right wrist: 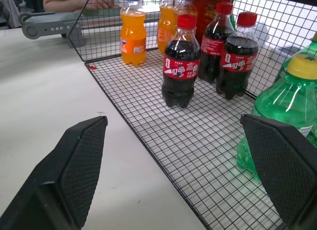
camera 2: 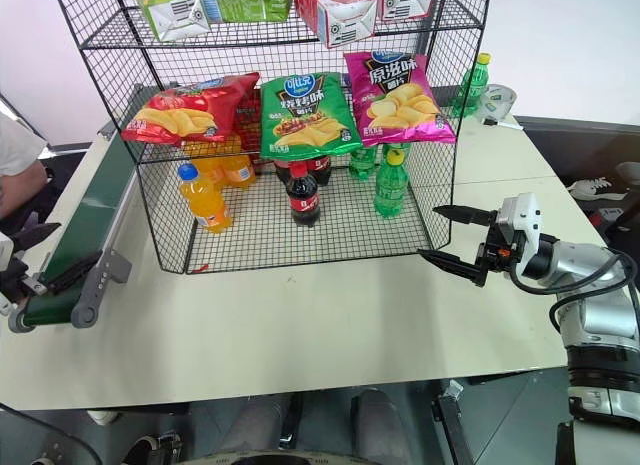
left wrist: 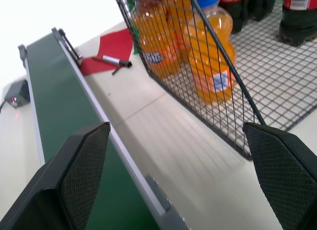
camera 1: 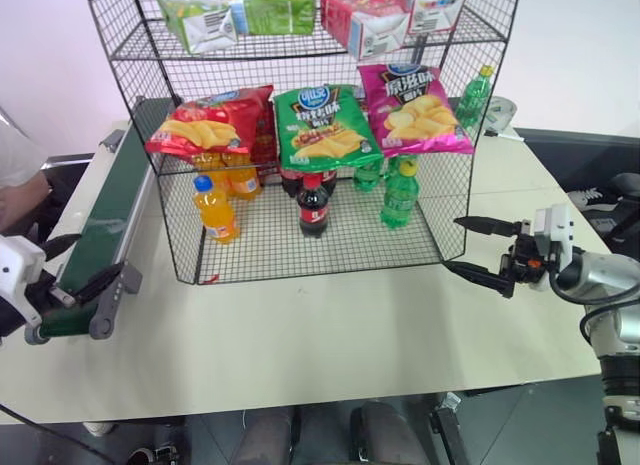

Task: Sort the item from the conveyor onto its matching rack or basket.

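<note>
Red crisp bag (camera 1: 212, 123) lies on the rack (camera 1: 300, 145), at 9 o'clock of the green bag (camera 1: 325, 128); left end effector (left wrist: 173, 175) and right end effector (camera 2: 455, 237) both gape wide, empty.

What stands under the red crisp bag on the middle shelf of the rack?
Under the red crisp bag stand orange drink bottles on the bottom shelf of the rack. The bag covers the tops of those at the back.
</note>
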### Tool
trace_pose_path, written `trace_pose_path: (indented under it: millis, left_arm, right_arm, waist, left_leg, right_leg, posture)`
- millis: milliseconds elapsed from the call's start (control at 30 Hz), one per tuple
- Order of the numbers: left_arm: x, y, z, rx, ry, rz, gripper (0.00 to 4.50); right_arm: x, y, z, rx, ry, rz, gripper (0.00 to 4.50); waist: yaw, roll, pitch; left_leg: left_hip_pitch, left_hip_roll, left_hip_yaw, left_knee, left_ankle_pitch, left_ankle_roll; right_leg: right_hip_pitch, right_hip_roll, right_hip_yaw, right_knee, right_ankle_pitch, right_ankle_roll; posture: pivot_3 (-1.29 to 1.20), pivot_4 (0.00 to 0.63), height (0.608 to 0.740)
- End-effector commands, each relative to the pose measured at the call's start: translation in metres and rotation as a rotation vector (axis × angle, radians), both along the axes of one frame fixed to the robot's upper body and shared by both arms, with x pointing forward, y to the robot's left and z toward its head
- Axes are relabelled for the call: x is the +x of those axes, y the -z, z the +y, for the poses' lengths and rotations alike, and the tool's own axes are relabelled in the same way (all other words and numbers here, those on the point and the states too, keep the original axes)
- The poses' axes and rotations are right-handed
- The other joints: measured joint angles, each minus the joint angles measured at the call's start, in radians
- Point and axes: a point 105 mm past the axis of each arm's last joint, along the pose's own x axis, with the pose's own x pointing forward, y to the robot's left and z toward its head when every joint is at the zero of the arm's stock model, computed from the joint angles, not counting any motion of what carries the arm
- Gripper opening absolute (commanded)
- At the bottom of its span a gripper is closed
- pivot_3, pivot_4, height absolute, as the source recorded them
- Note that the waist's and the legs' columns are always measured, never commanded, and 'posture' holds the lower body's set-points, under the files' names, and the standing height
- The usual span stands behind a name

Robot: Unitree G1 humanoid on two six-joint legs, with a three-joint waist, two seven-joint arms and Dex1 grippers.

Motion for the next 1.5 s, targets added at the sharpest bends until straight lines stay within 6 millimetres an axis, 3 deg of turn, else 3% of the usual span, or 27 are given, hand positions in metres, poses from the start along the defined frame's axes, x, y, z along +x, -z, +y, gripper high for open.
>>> trace_pose_path:
  millis: [33,633,1500]
  left_arm:
    - [0.002,-0.011,0.002,0.069,-0.004,-0.038,4.48]
    - [-0.008,0.000,-0.003,-0.008,0.028,-0.014,4.48]
    - [-0.015,0.001,-0.003,0.038,0.012,-0.056,4.48]
  right_arm:
    - [0.001,-0.007,0.002,0.004,-0.009,-0.044,4.50]
    - [-0.002,-0.008,0.008,0.009,-0.018,-0.029,4.50]
    - [0.001,-0.008,0.005,0.004,-0.015,-0.026,4.50]
  waist:
    - [-0.002,0.000,0.000]
    - [-0.003,0.000,0.000]
    - [0.001,0.000,0.000]
  left_leg:
    - [0.000,0.000,0.000,0.000,0.000,0.000]
    - [0.000,0.000,0.000,-0.001,0.000,0.000]
    - [0.000,0.000,0.000,-0.001,0.000,0.000]
  right_leg:
    - [0.000,0.000,0.000,0.000,0.000,0.000]
    - [0.000,0.000,0.000,0.000,0.000,0.000]
    - [0.000,0.000,0.000,0.000,0.000,0.000]
  posture:
    - [0.00,0.150,0.740]
    - [0.00,0.150,0.740]
    - [0.00,0.150,0.740]
